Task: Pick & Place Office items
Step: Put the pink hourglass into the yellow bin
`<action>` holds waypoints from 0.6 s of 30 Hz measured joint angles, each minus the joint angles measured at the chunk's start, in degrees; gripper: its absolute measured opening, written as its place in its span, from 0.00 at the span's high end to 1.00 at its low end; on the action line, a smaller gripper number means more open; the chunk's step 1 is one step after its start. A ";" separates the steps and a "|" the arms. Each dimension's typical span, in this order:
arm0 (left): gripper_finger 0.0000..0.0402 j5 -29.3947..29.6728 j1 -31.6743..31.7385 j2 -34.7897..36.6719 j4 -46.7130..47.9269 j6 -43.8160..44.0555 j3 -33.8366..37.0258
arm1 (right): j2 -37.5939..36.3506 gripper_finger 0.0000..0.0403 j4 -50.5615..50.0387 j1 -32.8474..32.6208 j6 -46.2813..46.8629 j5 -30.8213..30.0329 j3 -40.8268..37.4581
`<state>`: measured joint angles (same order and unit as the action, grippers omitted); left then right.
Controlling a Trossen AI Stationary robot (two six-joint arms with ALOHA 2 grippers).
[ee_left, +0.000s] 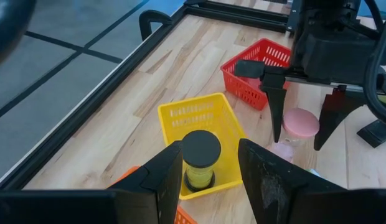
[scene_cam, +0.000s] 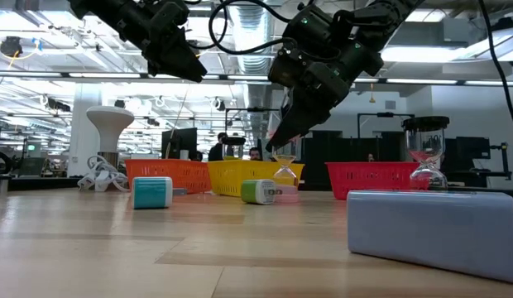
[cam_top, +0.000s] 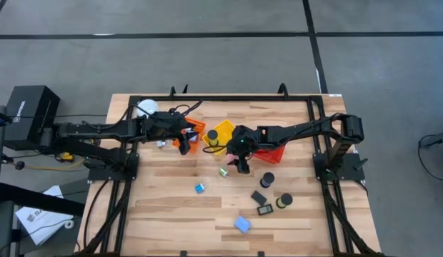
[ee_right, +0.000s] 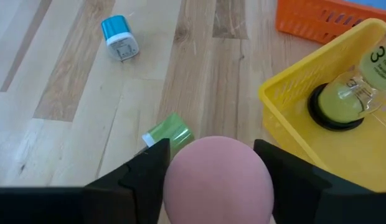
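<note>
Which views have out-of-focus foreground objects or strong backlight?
Low view: the grey block nearest the camera is soft, and bright ceiling lights leave the arms as silhouettes. Right wrist view: the pink cylinder between the fingers is blurred. High view: evenly lit.

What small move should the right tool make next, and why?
Probably shut its fingers. The right tool stands with one finger on each side of the pink cylinder, which stands on the table beside the yellow basket, and the fingers seem not yet pressed on it. The left tool waits open near the orange basket.
</note>
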<state>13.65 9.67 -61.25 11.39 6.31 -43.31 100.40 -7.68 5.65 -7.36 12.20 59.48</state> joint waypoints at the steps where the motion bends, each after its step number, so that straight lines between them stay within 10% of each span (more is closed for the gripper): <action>1: 0.63 0.00 0.00 0.00 -0.04 0.00 0.00 | 0.00 0.48 -0.01 0.00 0.34 0.00 0.00; 18: 0.63 0.00 0.00 0.00 -1.48 0.00 0.00 | 0.15 0.50 0.40 -0.74 1.86 0.00 0.02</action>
<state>13.65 9.67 -61.25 9.91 6.31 -43.31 100.55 -7.29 4.91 -5.49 12.21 59.51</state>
